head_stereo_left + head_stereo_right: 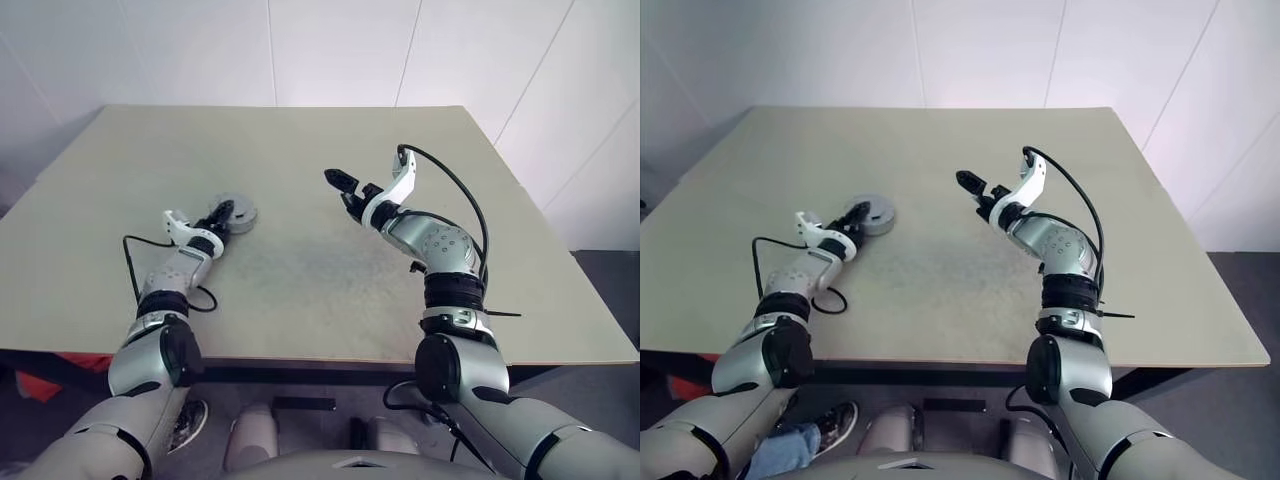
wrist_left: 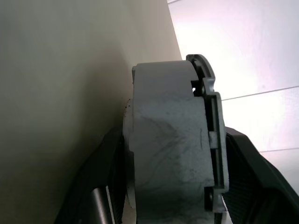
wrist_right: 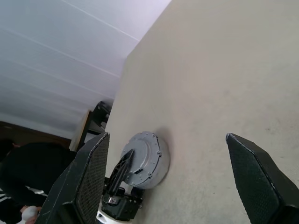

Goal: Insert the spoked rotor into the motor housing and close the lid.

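Two arms are seen over the worktop point(image 1: 300, 170) from the head views: the left gripper point(image 1: 222, 217) lies low at the left, its fingers clamped across a round grey assembly point(image 1: 238, 211) that is held just above the worktop; the right gripper point(image 1: 343, 186) is held raised near the middle, well apart from it, fingers spread and empty. From the left wrist view the assembly is read edge-on: a grey body, taken to be the motor housing point(image 2: 163, 149), with the lid point(image 2: 212, 135) seated flush on one face, and a black finger pressed on each side. The spoked rotor is not visible as a separate part; it is judged to sit inside already, though that cannot be confirmed. From the right wrist view the lid point(image 3: 147, 156) face is seen closed over the housing, with the left gripper point(image 3: 124, 175) gripping its edge, and the right fingers point(image 3: 91, 182) standing wide with nothing between them. Closing the lid is judged done or nearly so. Next move: release by the left fingers without tipping the assembly, then a check that the lid stays seated.
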{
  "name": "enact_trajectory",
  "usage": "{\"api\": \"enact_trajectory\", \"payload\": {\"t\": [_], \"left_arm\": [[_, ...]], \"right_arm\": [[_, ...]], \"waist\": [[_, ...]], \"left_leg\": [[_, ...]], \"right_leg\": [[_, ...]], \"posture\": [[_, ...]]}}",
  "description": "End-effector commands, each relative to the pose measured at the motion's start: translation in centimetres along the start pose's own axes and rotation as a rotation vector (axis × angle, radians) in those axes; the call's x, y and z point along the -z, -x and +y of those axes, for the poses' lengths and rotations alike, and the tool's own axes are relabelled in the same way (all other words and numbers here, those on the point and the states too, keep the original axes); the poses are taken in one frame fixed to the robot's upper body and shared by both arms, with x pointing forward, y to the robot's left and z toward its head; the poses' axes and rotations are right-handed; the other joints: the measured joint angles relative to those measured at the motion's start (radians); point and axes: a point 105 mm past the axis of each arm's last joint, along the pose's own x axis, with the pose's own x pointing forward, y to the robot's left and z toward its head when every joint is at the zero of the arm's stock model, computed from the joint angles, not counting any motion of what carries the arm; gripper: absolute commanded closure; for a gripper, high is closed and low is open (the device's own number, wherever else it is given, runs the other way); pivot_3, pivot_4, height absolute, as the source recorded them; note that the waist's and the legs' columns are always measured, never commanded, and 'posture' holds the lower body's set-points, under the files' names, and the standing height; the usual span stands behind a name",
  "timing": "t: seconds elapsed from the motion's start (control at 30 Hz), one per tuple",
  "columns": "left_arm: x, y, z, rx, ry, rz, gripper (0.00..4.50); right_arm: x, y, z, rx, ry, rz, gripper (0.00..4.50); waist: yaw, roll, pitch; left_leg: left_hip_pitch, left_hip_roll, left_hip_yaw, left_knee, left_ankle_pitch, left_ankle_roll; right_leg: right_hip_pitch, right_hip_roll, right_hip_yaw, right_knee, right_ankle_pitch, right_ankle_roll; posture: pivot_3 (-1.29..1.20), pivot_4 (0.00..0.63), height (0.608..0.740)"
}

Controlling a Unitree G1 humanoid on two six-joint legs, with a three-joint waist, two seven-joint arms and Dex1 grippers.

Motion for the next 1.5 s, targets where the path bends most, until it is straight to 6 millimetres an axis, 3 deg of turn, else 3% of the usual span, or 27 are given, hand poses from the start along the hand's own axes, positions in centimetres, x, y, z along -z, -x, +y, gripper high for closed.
{"api": "enact_trajectory", "payload": {"t": [0.03,0.2,0.7,0.9,1.1,1.33,1.5], "left_arm": [[-3.7,-0.1,-2.4,0.071,-0.057,-0.110,1.49],[-4.9,0.2,-1.6,0.019,-0.070,-0.145,0.02],[-7.1,1.0,-1.6,0.007,-0.149,-0.208,0.02],[-7.2,0.9,-3.7,0.091,-0.314,-0.178,0.02],[-6.8,0.9,-6.0,0.164,-0.487,-0.151,0.02],[-4.8,0.5,-8.0,0.238,-0.639,-0.092,0.02],[-1.1,0.4,-9.3,0.337,-0.812,-0.014,0.02]], "right_arm": [[-0.3,-0.2,0.8,-0.028,0.015,-0.003,0.00],[-0.2,-0.3,0.7,-0.026,0.015,0.005,0.00],[0.8,-0.2,1.1,-0.051,0.085,0.058,0.00],[0.6,0.2,1.9,-0.102,0.303,0.036,0.00],[-0.5,0.7,1.5,-0.096,0.509,-0.013,0.00],[-2.8,1.5,-0.2,-0.013,0.765,-0.113,0.00],[-4.0,2.2,-2.4,0.087,0.997,-0.110,0.00]], "waist": [[0.001,0.000,0.000],[0.003,0.000,0.000],[0.003,0.000,0.000],[0.005,0.000,0.000],[0.004,-0.001,0.000],[0.003,-0.001,0.000],[0.004,-0.001,0.000]], "left_leg": [[0.000,0.000,0.000,0.000,0.000,0.000],[0.000,-0.001,0.000,0.000,0.000,0.000],[0.001,0.000,0.000,0.004,0.000,-0.001],[0.000,0.000,-0.001,0.004,0.000,-0.001],[0.000,0.000,-0.001,0.005,0.000,-0.001],[0.000,0.000,-0.001,0.007,0.000,-0.001],[0.000,0.000,-0.001,0.009,0.000,0.000]], "right_leg": [[0.000,0.000,0.000,0.000,0.000,0.000],[0.000,0.000,0.000,0.000,0.000,0.000],[0.000,-0.001,0.000,0.006,-0.002,-0.003],[0.000,-0.001,0.000,0.006,-0.001,-0.001],[0.001,-0.001,0.000,0.007,-0.002,-0.002],[0.001,-0.001,0.000,0.008,-0.002,-0.004],[0.001,-0.001,0.000,0.009,-0.002,-0.004]], "posture": [[0.00,0.000,0.740],[0.00,0.000,0.740],[0.00,0.000,0.740],[0.00,0.000,0.740],[0.00,0.000,0.740],[0.00,0.000,0.740],[0.00,0.000,0.740]]}}
